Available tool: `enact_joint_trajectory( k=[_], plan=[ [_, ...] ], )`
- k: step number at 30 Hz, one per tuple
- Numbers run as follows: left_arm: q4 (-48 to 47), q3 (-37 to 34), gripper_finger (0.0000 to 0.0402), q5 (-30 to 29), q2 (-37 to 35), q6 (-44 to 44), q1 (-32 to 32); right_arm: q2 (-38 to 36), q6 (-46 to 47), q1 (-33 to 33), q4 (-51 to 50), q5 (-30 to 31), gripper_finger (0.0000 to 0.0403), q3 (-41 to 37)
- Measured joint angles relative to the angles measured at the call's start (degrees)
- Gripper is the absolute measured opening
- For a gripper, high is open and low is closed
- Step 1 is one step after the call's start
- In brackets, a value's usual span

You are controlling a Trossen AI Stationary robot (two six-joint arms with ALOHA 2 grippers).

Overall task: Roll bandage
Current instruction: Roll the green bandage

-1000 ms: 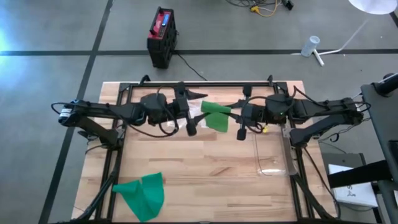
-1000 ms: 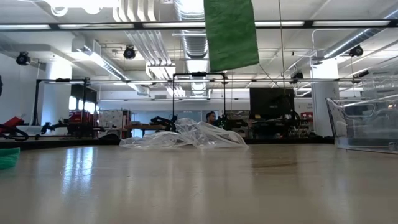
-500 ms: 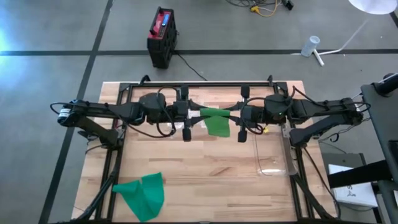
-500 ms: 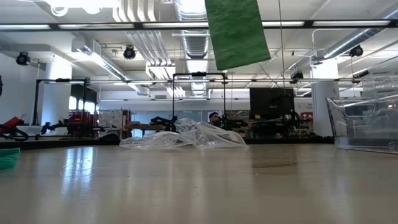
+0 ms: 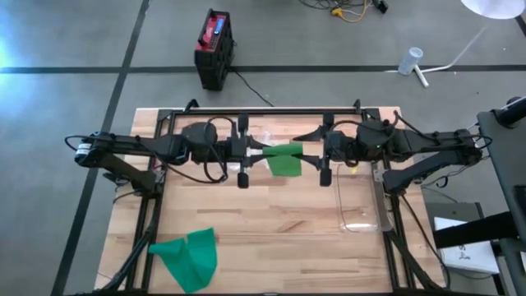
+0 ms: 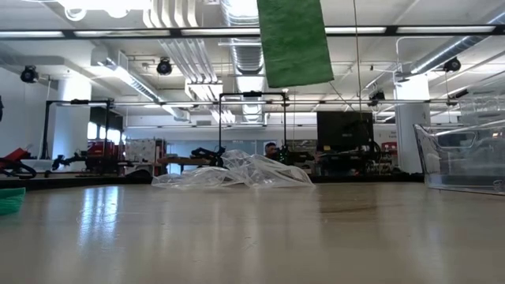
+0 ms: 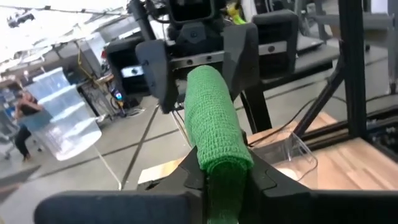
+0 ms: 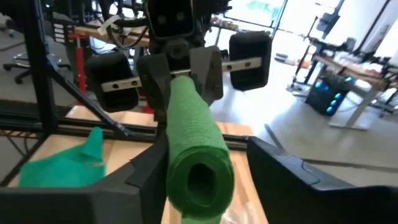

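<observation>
The green bandage (image 5: 284, 158) hangs in the air above the far middle of the wooden surface (image 5: 271, 238), stretched as a roll between the two arms, with a loose flap drooping from it; in the low view that flap (image 6: 293, 43) hangs down from the top edge. The left claw (image 5: 256, 150) is clamped on one end of the roll, its fingers (image 7: 194, 174) pressed against the green cloth on both sides. The right claw (image 5: 316, 148) faces it at the other end, its fingers (image 8: 152, 168) spread apart around the roll (image 8: 196, 155) with a gap showing on one side.

A second, crumpled green bandage (image 5: 187, 256) lies at the lower left of the surface. A clear plastic box (image 5: 360, 201) stands at the right. Crumpled clear plastic wrap (image 6: 233, 173) lies at the far edge. On the floor beyond sits a red and black case (image 5: 214, 48).
</observation>
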Motion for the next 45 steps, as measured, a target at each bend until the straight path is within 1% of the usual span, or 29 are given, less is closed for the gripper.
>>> enact_joint_trajectory(
  k=[3,5,9,11,15,19,23,25,30,34,40,45],
  plan=[
    [-0.1,0.0,0.0029,0.0,0.0,2.8,-0.2,0.6,1.1,-0.3,0.2,-0.2,0.0211,0.0],
    [-0.6,0.0,0.0031,0.0,0.0,3.1,-0.2,1.1,1.5,-0.4,0.2,-0.3,0.0214,0.0],
    [-2.9,0.0,0.003,0.4,-0.1,5.0,-0.3,2.4,1.1,-0.6,0.5,-4.1,0.0209,0.0],
    [-4.7,0.0,0.0027,0.5,-0.5,5.7,-0.3,2.4,2.0,-0.7,-0.1,-5.0,0.0204,0.0],
    [-7.6,0.1,0.0027,0.6,-1.7,5.9,-0.3,1.0,1.6,-0.8,-0.1,-5.0,0.02,0.2],
    [-11.4,0.1,0.0027,2.5,-3.4,6.2,-0.3,-0.5,-0.6,-0.8,1.7,-5.0,0.0213,0.4],
    [-14.3,0.1,0.0027,2.4,-5.1,5.4,-0.3,-0.4,-2.6,-0.8,7.2,-8.6,0.0232,-0.9],
    [-15.6,0.1,0.0027,2.3,-6.0,4.6,-0.3,-0.1,-3.6,-0.8,12.7,-9.5,0.0239,-3.0],
    [-17.9,0.1,0.0027,1.9,-8.1,4.1,-0.3,2.0,-4.5,-0.8,23.1,-9.5,0.0248,-8.8],
    [-21.0,0.2,0.0027,0.7,-8.5,4.0,-0.2,3.5,-5.0,-1.0,28.8,-9.5,0.0248,-9.9],
    [-21.0,0.2,0.0027,0.0,-8.1,5.4,-0.2,6.9,-2.8,-1.7,28.1,-9.7,0.0234,-10.1],
    [-21.3,0.2,0.0027,0.0,-8.2,5.4,-0.3,8.4,-6.5,-1.7,27.7,-9.7,0.0226,-9.7]
  ],
)
